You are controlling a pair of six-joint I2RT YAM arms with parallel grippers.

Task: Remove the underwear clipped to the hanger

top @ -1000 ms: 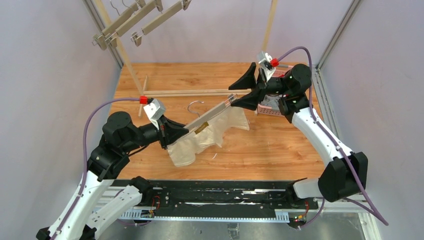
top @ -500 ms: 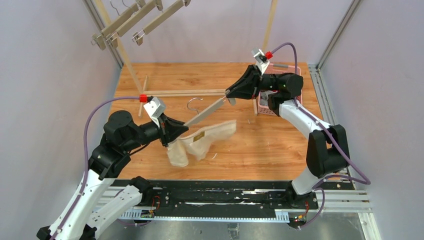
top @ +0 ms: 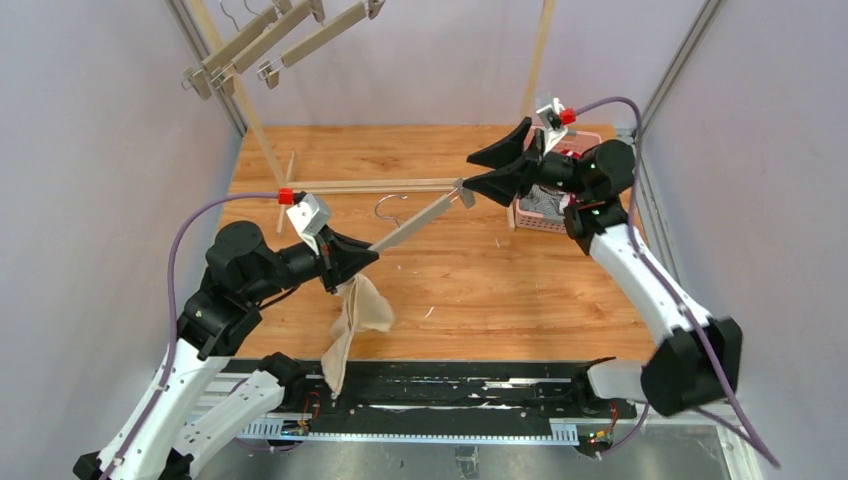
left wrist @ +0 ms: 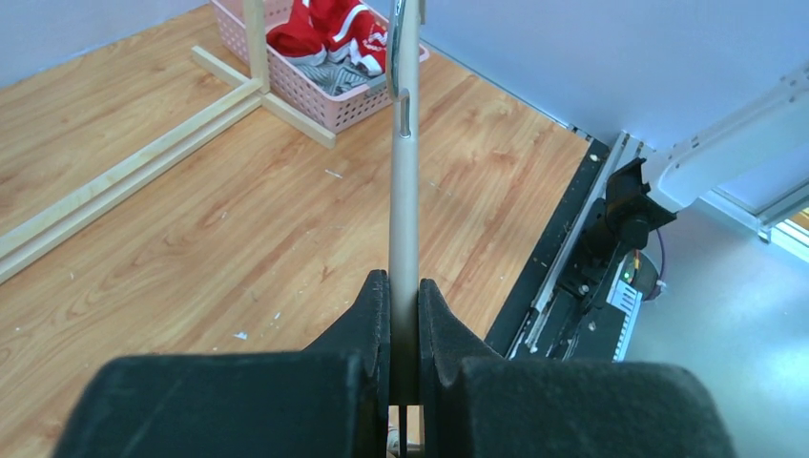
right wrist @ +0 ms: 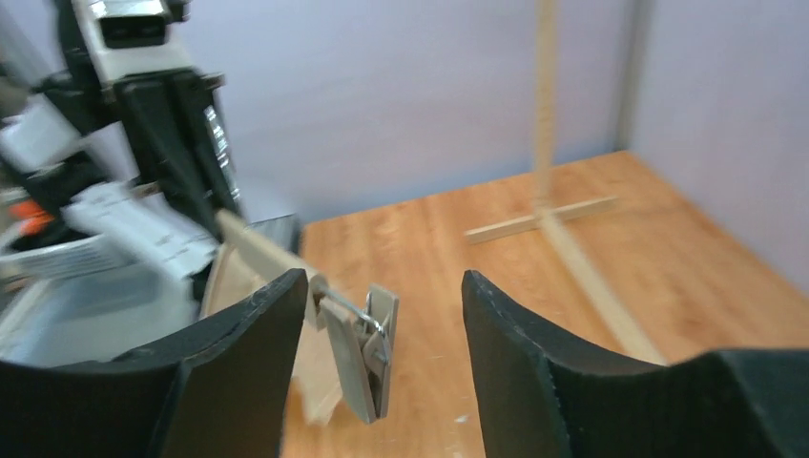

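right gripper [top: 478, 172] is open now, jaws spread either side of the clip [top: 463, 192] at the right end of the hanger [top: 410, 225], not pinching it. Half a second ago it was closed on that clip. The cream underwear [top: 356, 316] has dropped off that end: it was spread along the bar and now dangles bunched from the left end only, past the near edge of the table [top: 500, 290]. left gripper [top: 360, 258] is still clamped on the hanger bar. The red underwear [left wrist: 324, 19] and grey underwear [left wrist: 345, 74] sit in the pink basket [left wrist: 305, 91].
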